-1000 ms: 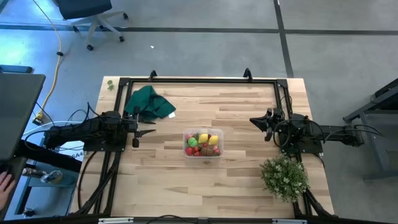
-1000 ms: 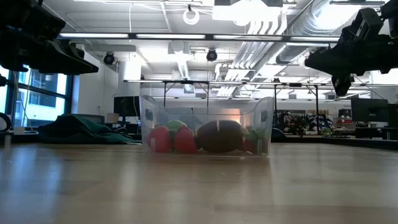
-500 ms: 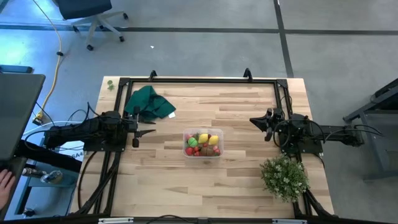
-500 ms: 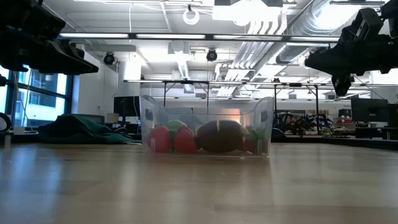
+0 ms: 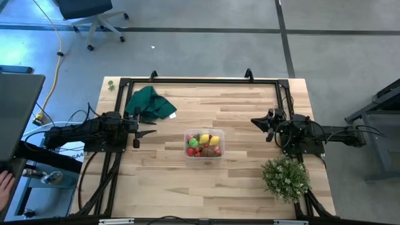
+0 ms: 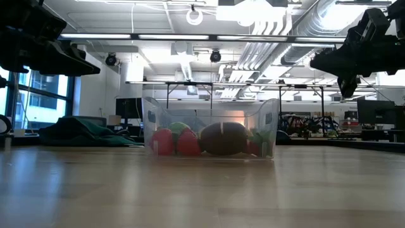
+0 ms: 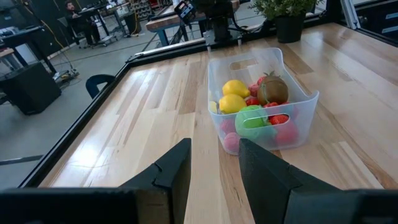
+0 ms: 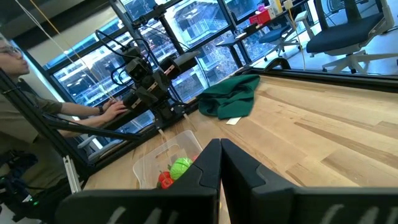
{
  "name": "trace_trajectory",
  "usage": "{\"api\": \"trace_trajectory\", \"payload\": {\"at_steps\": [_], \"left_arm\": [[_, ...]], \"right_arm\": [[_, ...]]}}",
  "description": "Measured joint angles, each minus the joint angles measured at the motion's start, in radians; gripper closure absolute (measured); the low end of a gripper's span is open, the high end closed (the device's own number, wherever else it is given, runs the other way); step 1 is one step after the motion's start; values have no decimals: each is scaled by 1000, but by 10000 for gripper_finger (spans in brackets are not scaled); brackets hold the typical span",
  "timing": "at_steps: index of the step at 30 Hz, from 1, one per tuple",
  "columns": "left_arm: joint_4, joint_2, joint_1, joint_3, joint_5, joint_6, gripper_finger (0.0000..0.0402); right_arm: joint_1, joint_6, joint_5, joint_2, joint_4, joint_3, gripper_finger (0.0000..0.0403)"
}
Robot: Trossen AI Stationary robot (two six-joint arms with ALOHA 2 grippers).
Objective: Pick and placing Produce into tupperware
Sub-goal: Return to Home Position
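**Produce in the tub, both arms drawn back**

The tupperware (image 5: 185, 142) sits near the middle of the tabletop (image 5: 237, 106), and the produce (image 5: 204, 142) lies inside it: two yellow lemons (image 7: 235, 96), a green piece (image 7: 252, 116), a brown piece (image 7: 272, 89) and red pieces (image 7: 278, 119). The left tool (image 7: 214, 143) hangs well to the left of the tupperware, raised off the wood, its fingers apart and holding nothing. The right tool (image 8: 221, 144) hangs well to the tupperware's right, its fingers pressed together and empty. A dark green cloth (image 5: 150, 104) lies beyond the tupperware's left corner. A leafy plant (image 5: 286, 176) stands to its right, nearer the front edge.
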Motion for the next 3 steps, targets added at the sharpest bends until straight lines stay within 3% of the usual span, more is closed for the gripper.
{"api": "trace_trajectory", "payload": {"at_steps": [3], "left_arm": [[0, 0, 0, 0, 0, 0, 279]], "right_arm": [[0, 0, 0, 0, 0, 0, 402]]}}
